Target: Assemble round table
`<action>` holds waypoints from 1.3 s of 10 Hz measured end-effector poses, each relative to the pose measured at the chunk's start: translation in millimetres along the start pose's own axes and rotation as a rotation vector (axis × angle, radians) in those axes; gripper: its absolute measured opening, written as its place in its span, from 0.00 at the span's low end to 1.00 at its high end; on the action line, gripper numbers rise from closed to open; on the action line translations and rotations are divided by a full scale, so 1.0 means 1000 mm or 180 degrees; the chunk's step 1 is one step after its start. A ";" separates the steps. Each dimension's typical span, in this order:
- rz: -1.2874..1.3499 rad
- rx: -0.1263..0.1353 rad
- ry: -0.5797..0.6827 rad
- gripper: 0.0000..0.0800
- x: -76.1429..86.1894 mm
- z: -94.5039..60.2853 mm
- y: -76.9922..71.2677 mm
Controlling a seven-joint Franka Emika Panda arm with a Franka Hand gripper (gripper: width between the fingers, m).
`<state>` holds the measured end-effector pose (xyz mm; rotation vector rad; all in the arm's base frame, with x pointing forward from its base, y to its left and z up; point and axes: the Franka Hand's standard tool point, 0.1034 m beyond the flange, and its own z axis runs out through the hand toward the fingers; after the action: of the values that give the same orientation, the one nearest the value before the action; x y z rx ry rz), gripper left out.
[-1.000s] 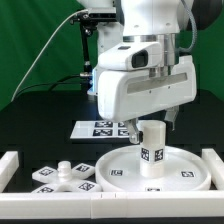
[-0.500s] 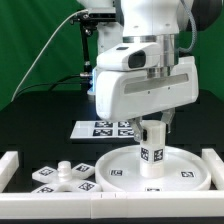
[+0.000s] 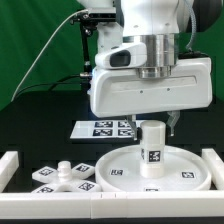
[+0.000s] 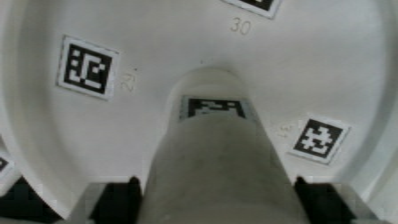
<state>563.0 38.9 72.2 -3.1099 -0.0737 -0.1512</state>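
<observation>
The gripper (image 4: 214,200) clasps the upright leg (image 3: 152,146) standing on the round disc (image 3: 125,162). The cross-shaped base (image 3: 62,176) lies at the exterior view's left.

Disc (image 3: 118,162): white, with black-and-white square tags on its face.
Leg (image 3: 152,150): white, such tags around its side.
Base (image 3: 62,176), at the disc's nine o'clock: white, tagged likewise.
Marker board (image 3: 100,128), at eleven o'clock: white, black-patterned tags.
Tabletop (image 3: 40,125): black.
Backdrop (image 3: 30,30): green.
</observation>
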 end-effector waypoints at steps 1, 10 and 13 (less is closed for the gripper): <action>0.0449 -0.0003 -0.0002 0.51 0.000 0.000 0.000; 0.2215 0.0001 -0.0007 0.77 -0.001 0.001 -0.001; 0.1794 0.0026 -0.0035 0.81 0.005 -0.017 0.012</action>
<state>566.9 26.3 89.7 -2.9770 0.7849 -0.1152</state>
